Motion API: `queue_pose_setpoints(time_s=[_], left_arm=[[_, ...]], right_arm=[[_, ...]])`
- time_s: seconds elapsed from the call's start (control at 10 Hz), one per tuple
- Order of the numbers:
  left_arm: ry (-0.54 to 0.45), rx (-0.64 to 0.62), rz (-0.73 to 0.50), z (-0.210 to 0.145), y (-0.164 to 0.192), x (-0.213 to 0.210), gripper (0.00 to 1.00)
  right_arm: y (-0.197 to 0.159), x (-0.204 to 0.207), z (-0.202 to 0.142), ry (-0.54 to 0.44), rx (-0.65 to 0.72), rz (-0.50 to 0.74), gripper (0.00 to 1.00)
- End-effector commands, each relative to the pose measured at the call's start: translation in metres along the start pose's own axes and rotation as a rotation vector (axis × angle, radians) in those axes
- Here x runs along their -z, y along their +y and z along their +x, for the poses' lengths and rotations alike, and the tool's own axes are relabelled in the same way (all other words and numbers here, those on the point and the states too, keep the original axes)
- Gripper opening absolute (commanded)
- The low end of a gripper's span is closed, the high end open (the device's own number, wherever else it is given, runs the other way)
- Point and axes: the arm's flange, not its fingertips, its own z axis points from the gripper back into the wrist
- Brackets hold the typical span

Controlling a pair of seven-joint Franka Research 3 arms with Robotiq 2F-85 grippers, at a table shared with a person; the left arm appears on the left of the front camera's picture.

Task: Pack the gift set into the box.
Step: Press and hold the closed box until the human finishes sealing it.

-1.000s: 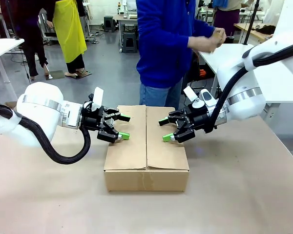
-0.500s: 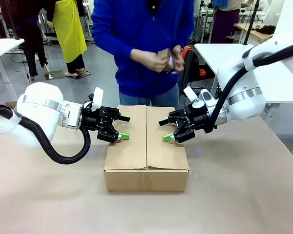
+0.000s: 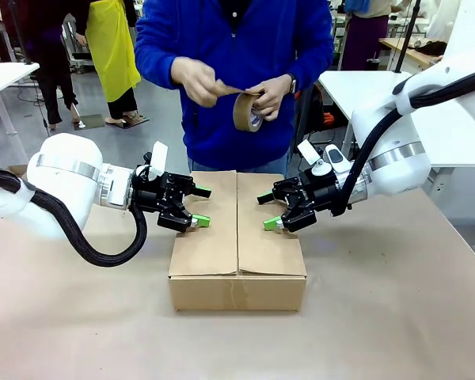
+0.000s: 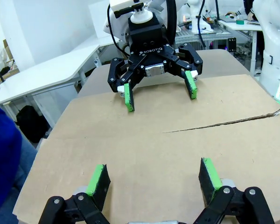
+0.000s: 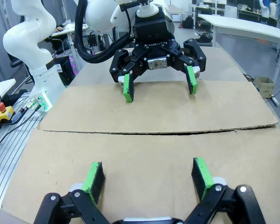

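Both the left gripper and right gripper sit spread on the box flaps, so any slip could pop them open before the person's tape roll lands.

Three cameras, one closed box top shared by all.

The front view looks across the table from the robot's side, facing the person at the far edge, wide enough to take in both arms. Each wrist view sits low and close over the box flaps, looking along its own fingers at the opposite arm: the left wrist view faces the right gripper, the right wrist view faces the left gripper.
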Motion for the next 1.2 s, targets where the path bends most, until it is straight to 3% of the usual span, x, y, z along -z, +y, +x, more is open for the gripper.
queue_pose_setpoints(time_s=[0.0,1.1], left_arm=[[-0.006,0.017,-0.004,-0.0001,-0.0013,-0.0002,1.00],[-0.006,0.017,-0.004,-0.0001,-0.0013,-0.0002,1.00]], right_arm=[[0.0001,-0.0005,-0.0015,-0.004,-0.015,0.000,1.00],[0.0001,-0.0005,-0.0015,-0.004,-0.015,0.000,1.00]])
